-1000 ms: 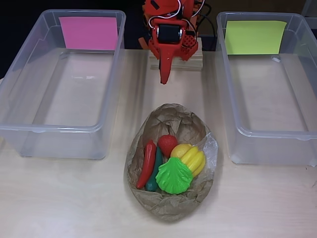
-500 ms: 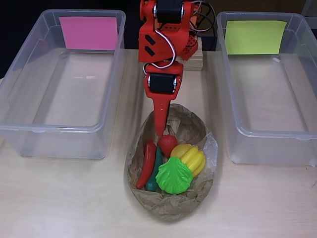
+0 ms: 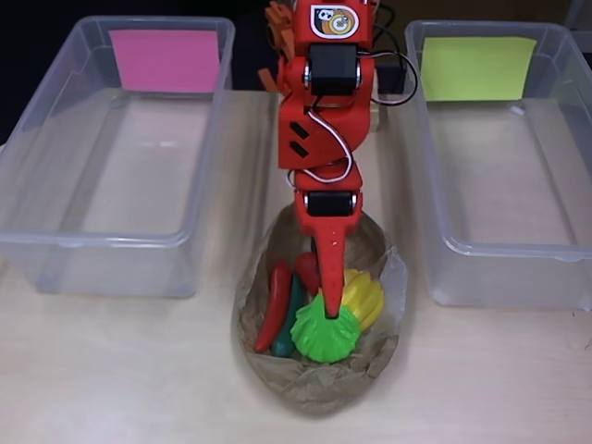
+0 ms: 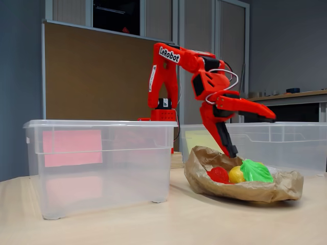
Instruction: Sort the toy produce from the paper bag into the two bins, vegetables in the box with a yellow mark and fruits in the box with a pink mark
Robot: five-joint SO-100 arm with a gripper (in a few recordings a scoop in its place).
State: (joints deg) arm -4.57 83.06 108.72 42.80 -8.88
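Overhead view has the red gripper [image 3: 326, 310] at center frame, over the crumpled paper bag [image 3: 319, 388], one finger tip above the green lettuce [image 3: 326, 335]. In the fixed view its jaws are spread wide. Red chili [image 3: 274, 305], yellow bananas [image 3: 364, 298] alongside. Pink-marked bin [image 3: 111, 250] left, yellow-marked bin [image 3: 499, 268] right.

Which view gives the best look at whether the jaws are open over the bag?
The fixed view: the gripper is seen side-on, jaws spread wide above the paper bag. In the overhead view the gripper reads as a single red finger over the green leafy toy, so the opening is unclear.
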